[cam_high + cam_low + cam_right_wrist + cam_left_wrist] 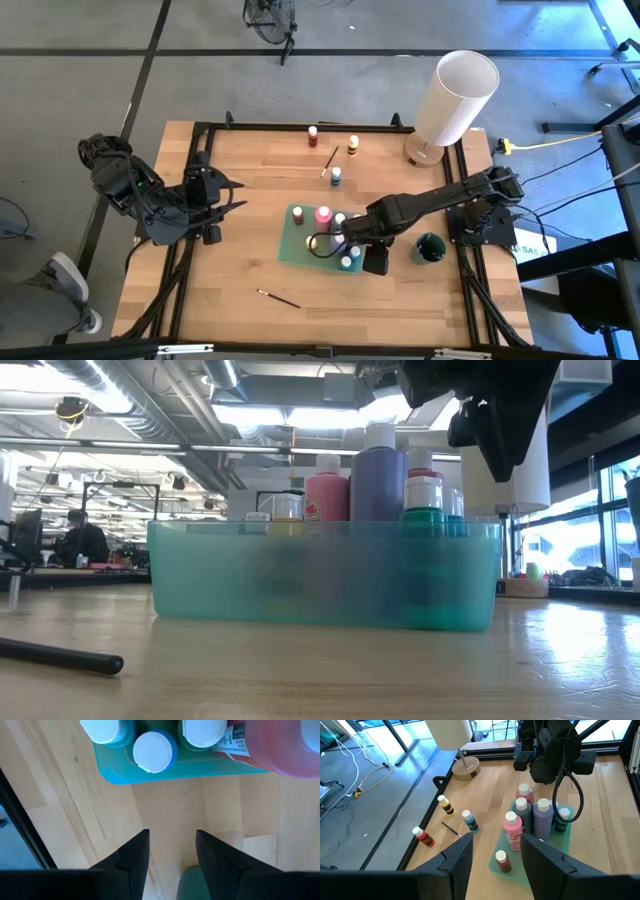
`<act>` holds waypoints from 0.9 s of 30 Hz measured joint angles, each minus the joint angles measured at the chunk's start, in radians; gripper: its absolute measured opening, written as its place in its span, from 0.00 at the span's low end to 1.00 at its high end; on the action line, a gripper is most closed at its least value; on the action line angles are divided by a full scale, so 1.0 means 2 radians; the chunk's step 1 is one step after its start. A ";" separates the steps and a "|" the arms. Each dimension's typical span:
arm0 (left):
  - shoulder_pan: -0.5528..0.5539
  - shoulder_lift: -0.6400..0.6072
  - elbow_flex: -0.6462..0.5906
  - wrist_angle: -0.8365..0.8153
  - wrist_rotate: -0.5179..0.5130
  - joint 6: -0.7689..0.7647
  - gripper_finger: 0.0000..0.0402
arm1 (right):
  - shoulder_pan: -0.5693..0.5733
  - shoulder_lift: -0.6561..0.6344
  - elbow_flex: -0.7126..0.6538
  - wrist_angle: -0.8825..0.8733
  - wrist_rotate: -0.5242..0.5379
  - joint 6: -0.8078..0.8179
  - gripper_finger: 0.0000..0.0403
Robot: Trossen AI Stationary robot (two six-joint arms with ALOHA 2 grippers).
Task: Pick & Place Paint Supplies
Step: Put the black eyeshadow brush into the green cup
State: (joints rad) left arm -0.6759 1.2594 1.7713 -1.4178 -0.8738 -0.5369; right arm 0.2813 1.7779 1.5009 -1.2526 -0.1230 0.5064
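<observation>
The right gripper (352, 243) hangs just right of the teal tray (296, 250) near the middle of the table (240, 270). Its fingers stand spread apart with bare wood between them and pinch nothing. In the high view the arm covers part of the tray's right side, so the bottles beneath it cannot be counted. The tray holds a pink bottle (513, 831), a purple bottle (542, 819), a green bottle (562, 820) and a small brown bottle (503, 860); the others behind them are partly hidden. In the low view the frosted tray wall blurs the lower halves of all bottles.

Outside the tray, toward the far edge of the table, stand a red bottle (312, 135), a yellow bottle (353, 145) and a blue bottle (336, 177). A thin brush (329, 161) lies between them. A second brush (278, 298) lies near the front edge; in the low view only its tip shows, the remainder being cut off.

The left gripper (236, 194) waits at the left edge of the table, fingers spread and empty.

A dark green cup (430, 248) sits near the right edge; its contents cannot be made out. A large white cylinder (455, 97) stands at the far right corner.
</observation>
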 joint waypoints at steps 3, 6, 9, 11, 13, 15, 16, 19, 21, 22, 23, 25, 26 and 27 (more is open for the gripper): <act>0.000 0.000 0.000 0.000 0.000 0.000 0.40 | 0.000 0.000 0.000 0.000 0.000 0.000 0.40; 0.000 0.000 0.000 0.000 0.000 0.000 0.40 | 0.000 0.000 0.000 0.000 0.000 -0.001 0.40; 0.000 0.000 0.000 0.000 0.000 0.000 0.40 | 0.000 0.000 0.000 0.000 0.000 -0.003 0.40; 0.000 0.000 0.000 0.000 0.000 0.000 0.40 | 0.000 0.000 0.000 0.000 0.000 -0.006 0.40; 0.000 0.000 0.000 0.000 0.000 0.000 0.40 | 0.000 0.000 0.000 0.000 0.000 -0.012 0.40; 0.000 0.000 0.000 0.000 -0.004 0.000 0.40 | 0.000 0.000 0.000 0.001 0.001 -0.017 0.40; 0.000 0.000 0.000 0.000 -0.006 0.000 0.40 | 0.000 0.000 0.000 0.005 0.009 -0.019 0.40; 0.000 0.000 0.000 0.000 -0.007 -0.002 0.40 | 0.000 0.000 0.000 0.010 0.011 -0.023 0.40; 0.000 0.000 0.000 0.000 -0.007 -0.005 0.40 | 0.000 0.000 0.000 0.013 0.013 -0.024 0.40; 0.000 0.000 0.000 0.000 -0.007 -0.008 0.40 | 0.000 0.000 0.000 0.015 0.013 -0.025 0.40; 0.000 0.000 0.000 0.000 -0.007 -0.010 0.40 | 0.000 0.000 0.000 0.017 0.013 -0.025 0.40; 0.000 0.000 0.000 0.000 -0.007 -0.013 0.40 | 0.000 0.000 0.000 0.017 0.013 -0.021 0.41; 0.000 0.000 0.000 0.000 -0.007 -0.013 0.40 | 0.000 0.000 0.000 0.017 0.013 -0.020 0.41; 0.000 0.000 0.000 0.000 -0.007 -0.013 0.40 | 0.000 0.000 0.000 0.017 0.013 -0.019 0.41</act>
State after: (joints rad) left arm -0.6762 1.2594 1.7714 -1.4181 -0.8886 -0.5630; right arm 0.2821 1.7779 1.5013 -1.2184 -0.0971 0.4679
